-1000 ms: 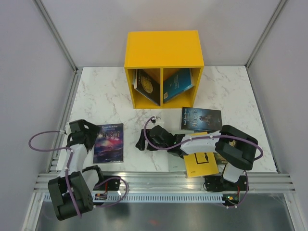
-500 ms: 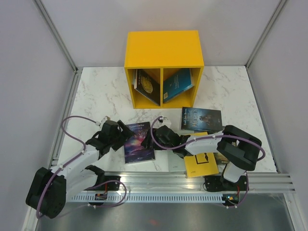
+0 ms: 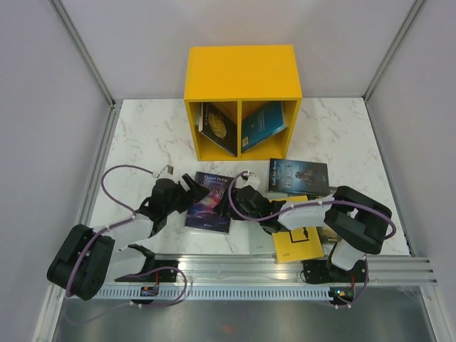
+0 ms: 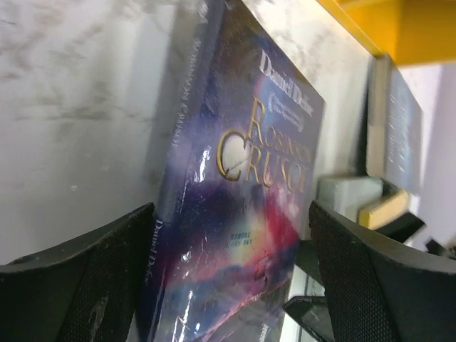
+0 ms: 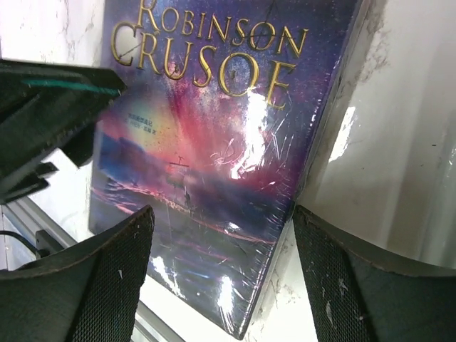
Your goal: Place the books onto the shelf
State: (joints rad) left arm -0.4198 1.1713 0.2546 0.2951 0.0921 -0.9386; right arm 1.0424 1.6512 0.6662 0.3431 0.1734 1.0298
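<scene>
- The purple book (image 3: 210,203), titled Robinson Crusoe, was seen lying on the marble table (image 3: 149,135), in front of the shelf (image 3: 242,71) and between the two arms.
- The left gripper (image 3: 192,187) was found at the book's left edge with its jaws spread wide. In the left wrist view the spine and cover were framed between the black fingers (image 4: 78,292), and nothing was clamped.
- The right gripper (image 3: 235,198) was placed at the book's right edge, likewise wide open. The cover filled the gap between its fingers in the right wrist view, and no grasp was seen.
- Whether either set of fingers was actually touching the book could not be told.
- Two books were already held in the shelf: a dark book (image 3: 217,127) with a gold disc leaned in the left compartment, and a teal book (image 3: 262,125) leaned in the right one.
- A dark-covered book (image 3: 299,176) was laid flat just in front of the shelf's right corner, well apart from the grippers.
- A yellow book (image 3: 297,244) was set at the near edge of the table, beside the right arm.
</scene>
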